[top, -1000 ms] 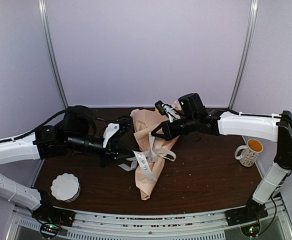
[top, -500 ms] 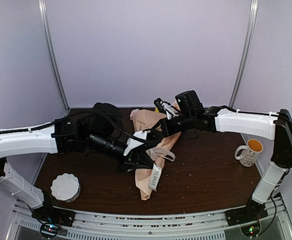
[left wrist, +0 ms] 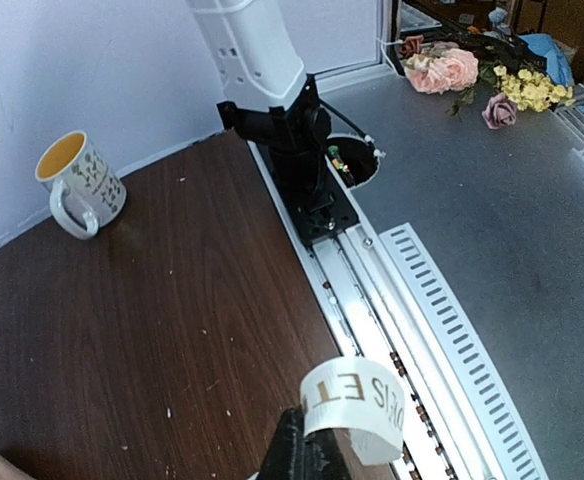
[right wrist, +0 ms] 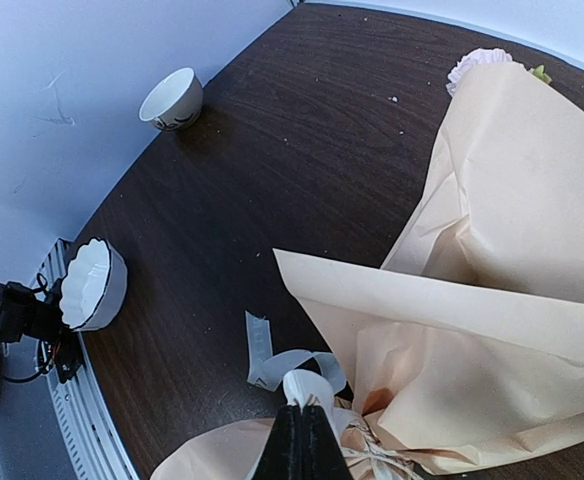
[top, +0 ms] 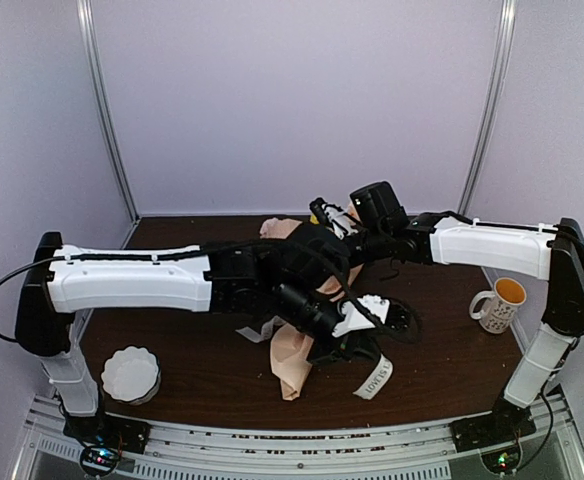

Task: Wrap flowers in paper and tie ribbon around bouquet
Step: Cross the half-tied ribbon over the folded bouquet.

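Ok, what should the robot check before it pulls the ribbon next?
1. The left jaws are shut on the ribbon, at its printed end: ok.
2. The right jaws are shut on the ribbon beside the bouquet: ok.
3. The ribbon is knotted round the bouquet: cannot tell, because the left arm covers it from above.
4. The mug stands apart from both arms: ok.
5. The bowl lies apart from the ribbon: ok.

Table: dark brown wood grain, low sheen. Paper: peach, thin, matt, creased. Ribbon: cream, flat, smooth, grey print. Mug: glossy glazed ceramic, patterned. Scalloped bowl: white, glossy. Arm shell: smooth white plastic; joints matt black. Rail: slotted bare metal, satin.
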### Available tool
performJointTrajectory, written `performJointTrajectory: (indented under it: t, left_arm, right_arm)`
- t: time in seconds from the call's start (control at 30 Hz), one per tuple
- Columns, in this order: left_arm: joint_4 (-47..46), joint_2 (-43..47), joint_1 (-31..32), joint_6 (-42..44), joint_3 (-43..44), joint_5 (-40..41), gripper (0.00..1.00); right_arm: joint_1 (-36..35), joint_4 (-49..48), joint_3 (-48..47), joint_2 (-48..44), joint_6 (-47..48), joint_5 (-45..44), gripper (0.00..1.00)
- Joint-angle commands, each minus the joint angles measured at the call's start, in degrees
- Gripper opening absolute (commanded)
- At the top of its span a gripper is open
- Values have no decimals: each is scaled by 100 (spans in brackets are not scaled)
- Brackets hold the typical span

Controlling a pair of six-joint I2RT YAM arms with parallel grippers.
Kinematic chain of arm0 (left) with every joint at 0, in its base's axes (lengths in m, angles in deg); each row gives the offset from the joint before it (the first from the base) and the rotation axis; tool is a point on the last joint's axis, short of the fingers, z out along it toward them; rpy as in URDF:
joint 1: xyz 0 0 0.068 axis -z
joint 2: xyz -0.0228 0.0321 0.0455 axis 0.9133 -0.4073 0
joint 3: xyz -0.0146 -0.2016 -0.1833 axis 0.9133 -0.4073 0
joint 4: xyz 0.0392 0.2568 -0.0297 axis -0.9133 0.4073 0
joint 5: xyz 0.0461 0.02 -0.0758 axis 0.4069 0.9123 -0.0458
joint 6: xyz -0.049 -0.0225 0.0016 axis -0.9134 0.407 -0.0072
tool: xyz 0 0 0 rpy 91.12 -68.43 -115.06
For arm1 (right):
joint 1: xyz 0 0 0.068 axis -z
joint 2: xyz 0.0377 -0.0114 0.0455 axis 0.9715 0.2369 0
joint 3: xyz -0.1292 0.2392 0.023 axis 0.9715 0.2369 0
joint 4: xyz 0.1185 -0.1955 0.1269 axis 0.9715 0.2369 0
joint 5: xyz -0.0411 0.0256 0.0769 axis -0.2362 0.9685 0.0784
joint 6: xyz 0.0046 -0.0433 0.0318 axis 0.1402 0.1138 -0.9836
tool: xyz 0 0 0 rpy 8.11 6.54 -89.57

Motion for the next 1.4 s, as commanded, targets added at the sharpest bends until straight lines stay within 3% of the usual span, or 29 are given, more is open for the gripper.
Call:
performJointTrajectory:
  t: [0.0,0.1,0.13,0.23,0.3,0.5,0.67,0.77,0.9,0.97,1.03,1.2,1.37]
  left_arm:
    - [208,-266,299,450,532,-19,0]
    - [130,-388,301,473,541,45,0]
    - [113,-428,299,502,545,78,4]
    - [224,-580,301,582,651,271,40]
    - [347,-579,290,623,682,585,56]
    - [-315,40,-41,414,23,826,76]
    - [-1107,734,-628,-174,-754,522,77]
    - [-2235,1536,-1170,-1025,-1739,382,71]
    - [-3662,2292,-1832,-2045,-3177,955,48]
    - [-4112,2399,-2045,-2345,-3652,1152,42]
    - [-4333,2314,-2232,-2537,-3858,970,43]
    - [-4588,1781,-2539,-2890,-3809,532,65]
    - [-4601,1325,-2612,-2848,-3519,373,66]
  right_arm:
    - [27,27,3,-217,1,-119,0]
    - [25,23,27,-230,26,-110,0]
    - [20,19,33,-225,32,-110,0]
    - [18,27,36,-235,53,-93,0]
    - [11,38,45,-251,69,-71,0]
    - [-42,47,18,-247,107,-8,0]
    - [-102,20,16,-238,75,70,0]
    - [-145,19,49,-254,-3,89,0]
    - [-191,-252,267,-390,-271,58,0]
    - [-210,-499,431,-482,-475,62,0]
    - [-239,-719,556,-557,-643,90,0]
    - [-420,-1118,737,-672,-934,4,0]
    - [-508,-1327,857,-705,-1102,-5,0]
